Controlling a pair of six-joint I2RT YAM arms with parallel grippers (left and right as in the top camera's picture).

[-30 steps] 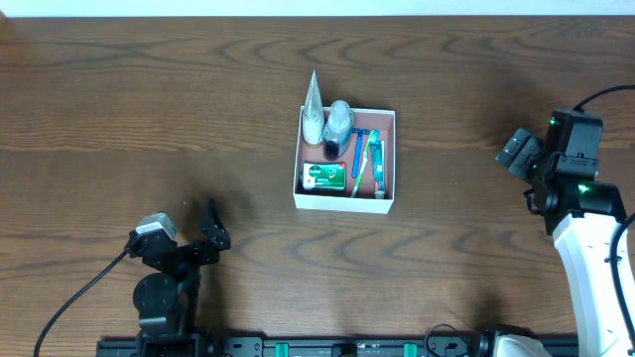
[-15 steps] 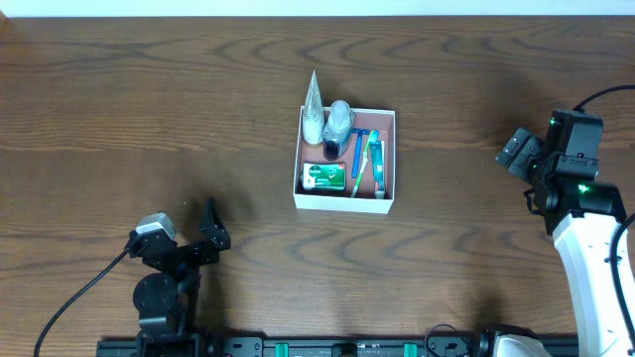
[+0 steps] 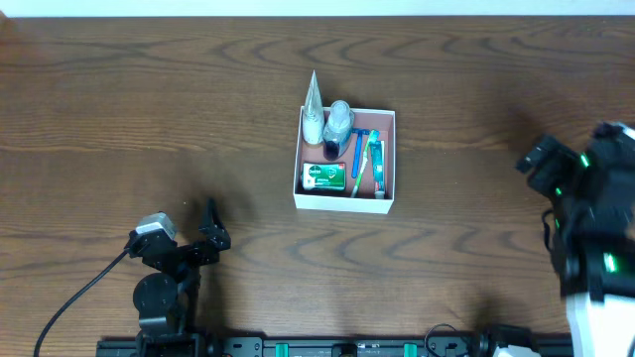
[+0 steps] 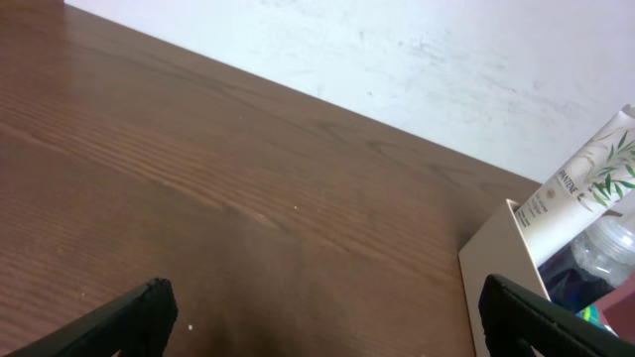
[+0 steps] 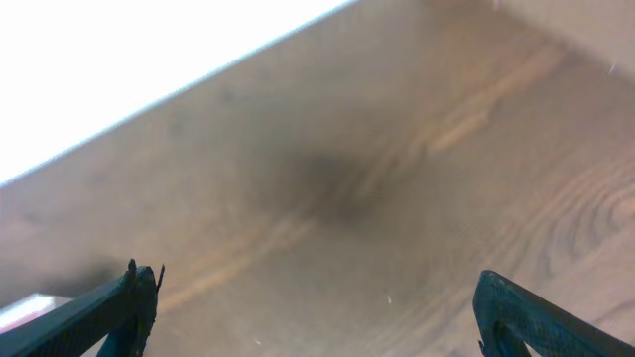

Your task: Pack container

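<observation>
1. The container (image 3: 337, 202) sits on the counter (image 3: 149, 99), ahead of the left claw (image 4: 327, 297) and off to its right. It is well apart from the right claw (image 5: 317, 288), away to that claw's left.
2. Both claws are spread wide with nothing between the fingers. The right one is blurred in the overhead view, but its wrist camera shows only bare wood in the gap.
3. Inside the container are a white tube (image 3: 314, 104), a clear bottle (image 3: 339, 121), a green soap box (image 3: 325, 177), a blue razor (image 3: 357, 149) and a toothbrush (image 3: 375, 164). I can see nothing loose on the counter around it, so the packing looks complete or nearly so.
4. The step in hand is probably parking the arms, and the main rule is to leave the load alone.
5. Each claw should travel away from the container, not across it. The tube leans up over the far rim and would be easy to knock.
6. The left claw has that tube ahead at its right edge of view, so any move it makes should go back or to the left.
7. If something more turns up to pack, lower it into the open patch beside the toothbrush rather than onto the upright pieces.
</observation>
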